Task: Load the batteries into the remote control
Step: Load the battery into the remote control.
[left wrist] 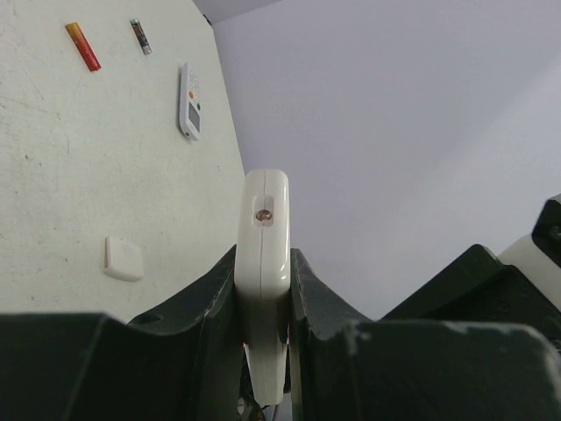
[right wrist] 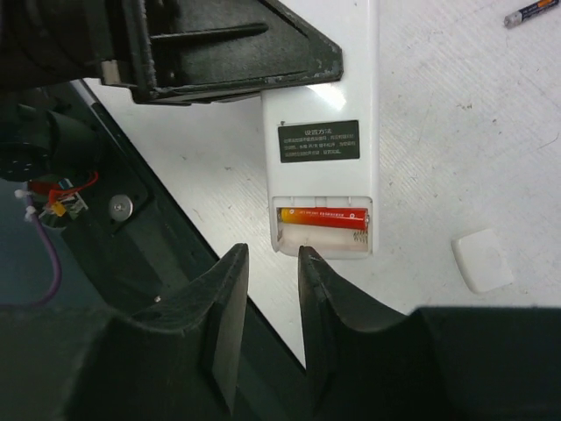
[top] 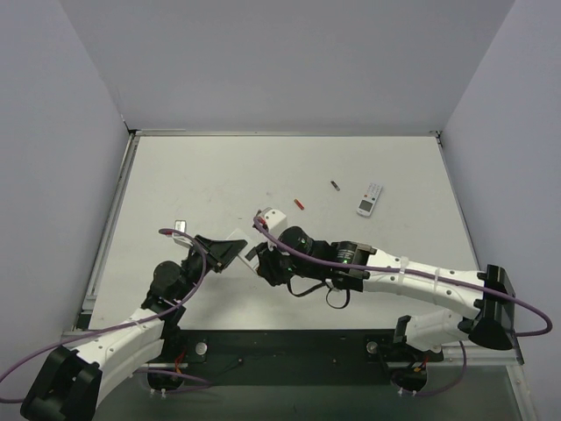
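My left gripper (left wrist: 263,263) is shut on the remote control (left wrist: 266,237), which shows edge-on between its jaws. In the right wrist view the remote control's white back (right wrist: 324,96) faces me with its compartment uncovered. One red battery (right wrist: 323,216) lies in the upper slot, and the slot below it is bare. My right gripper (right wrist: 272,254) hovers just short of the compartment's lower edge, its jaws a little apart and holding nothing. A second red battery (top: 299,203) (left wrist: 83,46) lies loose on the table beyond the arms. In the top view both grippers (top: 230,252) (top: 267,260) meet near the table's middle.
A small white square lid (right wrist: 482,260) (left wrist: 123,259) (top: 270,216) lies on the table beside the remote. Further right are a dark cylinder (top: 334,185) (left wrist: 140,37) and a white-faced remote (top: 370,199) (left wrist: 190,101). The small pale object (top: 180,225) at the left is the left arm's wrist camera.
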### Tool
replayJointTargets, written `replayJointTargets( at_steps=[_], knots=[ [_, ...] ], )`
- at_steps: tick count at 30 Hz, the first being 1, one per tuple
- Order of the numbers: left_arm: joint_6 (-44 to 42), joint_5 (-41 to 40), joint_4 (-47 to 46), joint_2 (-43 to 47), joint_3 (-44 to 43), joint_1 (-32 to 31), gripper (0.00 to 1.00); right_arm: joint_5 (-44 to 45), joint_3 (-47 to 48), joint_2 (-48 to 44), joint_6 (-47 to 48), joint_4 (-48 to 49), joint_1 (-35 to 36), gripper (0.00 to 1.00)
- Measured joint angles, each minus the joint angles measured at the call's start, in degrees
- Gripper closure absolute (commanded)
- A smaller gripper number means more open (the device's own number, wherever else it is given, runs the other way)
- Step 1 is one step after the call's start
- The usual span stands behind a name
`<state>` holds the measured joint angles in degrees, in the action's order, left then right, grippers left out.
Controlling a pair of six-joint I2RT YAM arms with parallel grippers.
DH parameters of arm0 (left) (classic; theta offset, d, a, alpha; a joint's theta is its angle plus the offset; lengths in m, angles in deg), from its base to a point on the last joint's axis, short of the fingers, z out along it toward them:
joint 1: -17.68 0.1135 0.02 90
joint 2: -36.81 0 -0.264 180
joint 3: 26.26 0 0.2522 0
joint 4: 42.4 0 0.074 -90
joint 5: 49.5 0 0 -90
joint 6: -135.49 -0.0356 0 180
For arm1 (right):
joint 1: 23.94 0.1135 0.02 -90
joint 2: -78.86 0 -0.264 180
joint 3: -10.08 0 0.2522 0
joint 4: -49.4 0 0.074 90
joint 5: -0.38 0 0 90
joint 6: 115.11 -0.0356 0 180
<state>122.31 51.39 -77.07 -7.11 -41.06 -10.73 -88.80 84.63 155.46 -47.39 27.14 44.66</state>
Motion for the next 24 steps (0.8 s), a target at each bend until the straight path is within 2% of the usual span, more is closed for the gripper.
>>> replayJointTargets(
  at_steps=[6, 9, 11, 12, 14, 17, 24],
  knots=[
    [-0.9, 0.0, 0.1, -0.5, 0.0, 0.0, 1.0, -1.2, -0.1, -5.8, 0.1, -0.7, -3.2, 0.57],
    [-0.9, 0.0, 0.0, -0.6, 0.0, 0.0, 1.0, -3.4, -0.9, -7.5, -0.5, -0.3, -7.2, 0.56],
    [-0.8, 0.0, 0.0, -0.7, 0.0, 0.0, 1.0, -5.7, -2.6, -8.0, -1.7, 0.7, -10.3, 0.6],
    [-0.7, 0.0, 0.0, -0.7, 0.0, 0.0, 1.0, -6.5, -3.3, -8.0, -2.0, 1.0, -11.2, 0.68],
    [-0.5, 0.0, -0.1, -0.7, 0.0, 0.0, 1.0, -7.8, -5.2, -8.0, -2.6, 1.6, -12.9, 0.73],
    [-0.3, 0.0, -0.1, -0.7, 0.0, 0.0, 1.0, -10.3, -6.0, -7.3, -3.3, 1.9, -13.0, 0.77],
    [0.7, 0.0, -0.2, -0.7, 0.0, 0.0, 1.0, -14.0, -6.0, -4.5, -3.3, 4.9, -13.0, 0.77]
  ],
)
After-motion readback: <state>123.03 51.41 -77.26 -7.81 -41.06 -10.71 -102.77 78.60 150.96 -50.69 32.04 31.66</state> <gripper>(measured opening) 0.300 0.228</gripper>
